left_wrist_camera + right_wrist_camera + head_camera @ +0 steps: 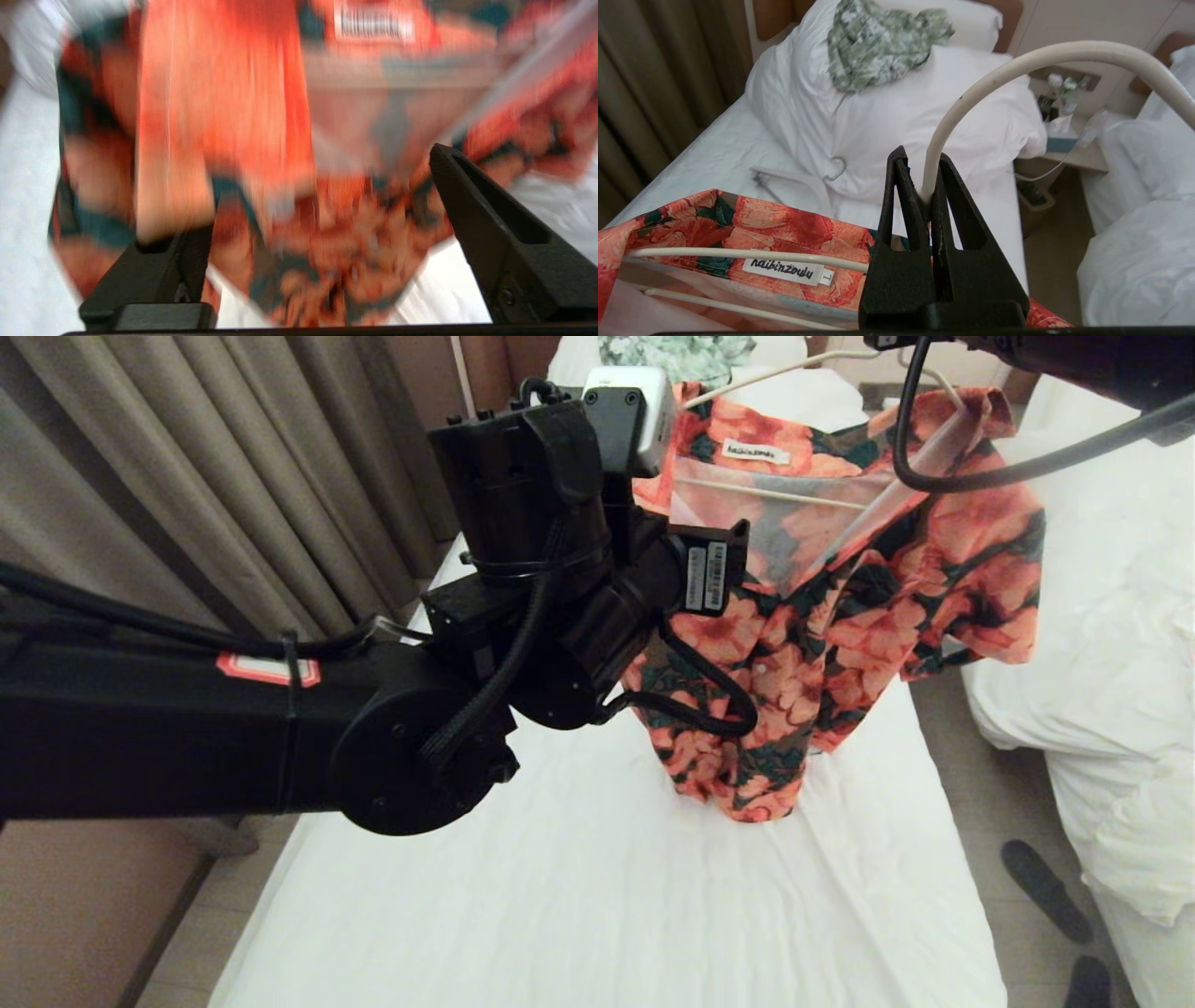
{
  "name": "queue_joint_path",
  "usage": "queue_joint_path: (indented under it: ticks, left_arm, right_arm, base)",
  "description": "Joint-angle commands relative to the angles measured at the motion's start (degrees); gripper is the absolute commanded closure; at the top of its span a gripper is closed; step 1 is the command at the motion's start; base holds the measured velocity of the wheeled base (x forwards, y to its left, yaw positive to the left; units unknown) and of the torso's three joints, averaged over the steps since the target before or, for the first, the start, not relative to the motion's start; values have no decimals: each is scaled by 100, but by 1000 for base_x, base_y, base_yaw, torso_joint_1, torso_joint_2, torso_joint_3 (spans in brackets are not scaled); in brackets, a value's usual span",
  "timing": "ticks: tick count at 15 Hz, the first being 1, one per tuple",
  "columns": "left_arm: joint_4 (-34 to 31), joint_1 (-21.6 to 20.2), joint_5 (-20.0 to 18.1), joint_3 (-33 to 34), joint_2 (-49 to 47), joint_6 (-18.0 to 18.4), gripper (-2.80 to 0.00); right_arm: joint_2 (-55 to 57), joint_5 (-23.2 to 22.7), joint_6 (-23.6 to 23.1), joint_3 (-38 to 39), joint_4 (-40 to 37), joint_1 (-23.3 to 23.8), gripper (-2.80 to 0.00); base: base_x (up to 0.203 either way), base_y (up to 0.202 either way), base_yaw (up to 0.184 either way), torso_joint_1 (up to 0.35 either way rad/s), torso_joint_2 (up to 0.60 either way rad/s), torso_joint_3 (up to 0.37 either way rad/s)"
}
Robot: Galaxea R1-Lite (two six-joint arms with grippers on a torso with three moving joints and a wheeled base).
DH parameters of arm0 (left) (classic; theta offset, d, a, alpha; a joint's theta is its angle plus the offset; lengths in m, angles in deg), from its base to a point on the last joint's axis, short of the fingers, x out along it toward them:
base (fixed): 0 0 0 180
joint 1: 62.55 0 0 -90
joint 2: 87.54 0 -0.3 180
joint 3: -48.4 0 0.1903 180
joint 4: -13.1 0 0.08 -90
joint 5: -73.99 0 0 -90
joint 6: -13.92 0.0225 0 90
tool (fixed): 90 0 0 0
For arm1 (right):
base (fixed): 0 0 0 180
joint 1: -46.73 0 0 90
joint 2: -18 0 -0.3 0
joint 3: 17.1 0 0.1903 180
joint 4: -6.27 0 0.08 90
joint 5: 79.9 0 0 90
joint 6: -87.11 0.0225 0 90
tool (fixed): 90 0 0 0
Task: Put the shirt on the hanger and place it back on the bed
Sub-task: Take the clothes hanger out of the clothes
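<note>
One shirt (822,607) on hanger (1017,70)

Left arm (392,644) fills left and centre of the head view, blocking approach from that side. Shirt (840,616) hangs upper centre-right, hem touching the bed (597,896). Lower half of the sheet is open. Narrow floor strip (990,821) at right, second bed (1120,663) beyond it.
</note>
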Motion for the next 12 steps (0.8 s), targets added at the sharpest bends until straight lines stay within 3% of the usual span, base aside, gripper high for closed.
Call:
queue_joint_path:
  ticks: [1, 2, 3, 12]
  left_arm:
    - [123, -123, 19, -239, -219, 192, -280]
    - [144, -194, 19, -243, -252, 280, -280]
    - [162, -315, 19, -251, -277, 462, 0]
    - [425, -540, 103, -199, -33, 620, 0]
  right_arm:
    - [-36, 17, 51, 0, -61, -27, 0]
    - [-47, 17, 86, 0, -89, -27, 0]
    - [-62, 17, 86, 0, -89, -18, 0]
    - [-89, 17, 86, 35, -97, 26, 0]
  base:
    - [0, 0, 0, 0, 0, 0]
    - [0, 0, 0, 0, 0, 0]
    - [0, 0, 0, 0, 0, 0]
    - [0, 0, 0, 0, 0, 0]
